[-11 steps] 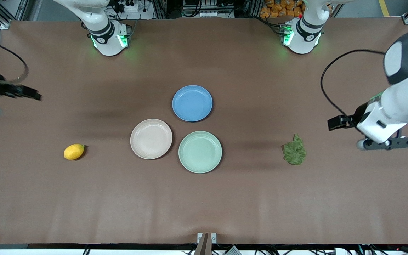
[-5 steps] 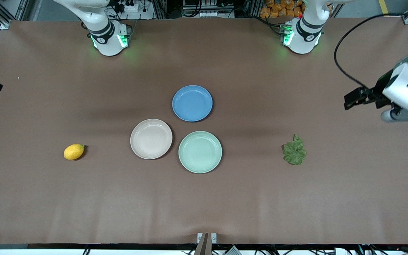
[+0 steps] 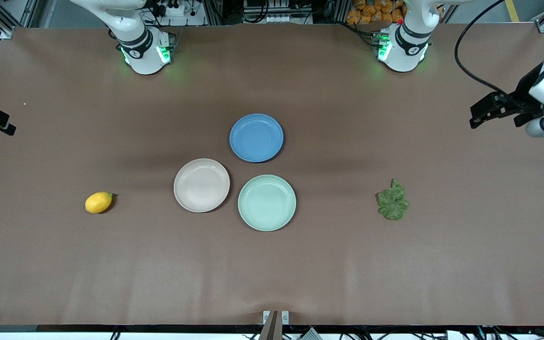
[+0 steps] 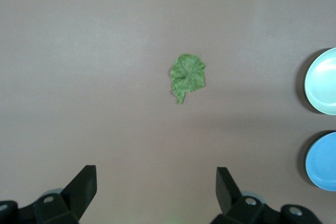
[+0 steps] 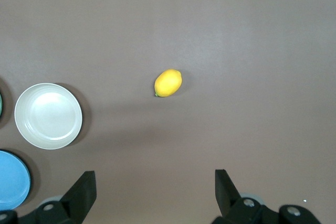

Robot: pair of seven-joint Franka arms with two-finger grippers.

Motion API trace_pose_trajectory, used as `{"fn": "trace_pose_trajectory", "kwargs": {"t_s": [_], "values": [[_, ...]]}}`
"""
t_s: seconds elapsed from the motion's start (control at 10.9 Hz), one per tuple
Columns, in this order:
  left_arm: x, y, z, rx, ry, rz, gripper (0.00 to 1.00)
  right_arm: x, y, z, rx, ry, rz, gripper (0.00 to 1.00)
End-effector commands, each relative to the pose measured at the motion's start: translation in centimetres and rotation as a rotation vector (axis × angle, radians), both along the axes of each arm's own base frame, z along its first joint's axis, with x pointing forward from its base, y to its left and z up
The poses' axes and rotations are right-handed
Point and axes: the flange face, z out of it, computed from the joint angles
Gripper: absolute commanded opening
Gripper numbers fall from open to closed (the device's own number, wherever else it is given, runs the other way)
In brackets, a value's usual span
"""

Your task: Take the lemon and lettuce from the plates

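The lemon [image 3: 98,202] lies on the bare table toward the right arm's end, apart from the empty beige-pink plate [image 3: 201,185]. The lettuce [image 3: 393,204] lies on the bare table toward the left arm's end, apart from the empty mint green plate [image 3: 267,202]. My left gripper [image 4: 155,177] is open and empty, high over the table's left-arm end, with the lettuce [image 4: 188,76] below it. My right gripper [image 5: 154,178] is open and empty, high over the right-arm end, with the lemon [image 5: 168,83] below it.
An empty blue plate [image 3: 256,137] sits just farther from the front camera than the two other plates. The two arm bases [image 3: 145,49] [image 3: 402,47] stand along the table's edge farthest from that camera. The brown tabletop [image 3: 272,264] is otherwise bare.
Both arms have drawn back toward their own ends of the table. The left hand moved away from the lettuce; the right hand slid mostly out of the front view. Lemon, lettuce and plates have not moved.
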Motion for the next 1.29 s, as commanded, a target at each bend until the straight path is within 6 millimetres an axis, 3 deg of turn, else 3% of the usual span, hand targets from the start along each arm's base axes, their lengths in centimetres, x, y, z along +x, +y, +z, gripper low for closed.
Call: {"fn": "trace_pose_trajectory", "kwargs": {"t_s": [0.0, 0.46, 1.19], "values": [[-1.2, 0.3, 0.0, -0.008, 0.021, -0.006, 1.0, -0.1, 0.2, 0.4, -0.008, 0.027, 0.015, 1.0], [-0.8, 1.2, -0.9, -0.005, 0.037, 0.006, 1.0, -0.9, 1.1, 1.9, 0.001, 0.014, 0.07, 1.0], [-0.4, 2.7, -2.2, -0.006, 0.033, 0.024, 1.0, -1.0, 0.7, 2.0, 0.0, 0.006, 0.064, 1.0]]}}
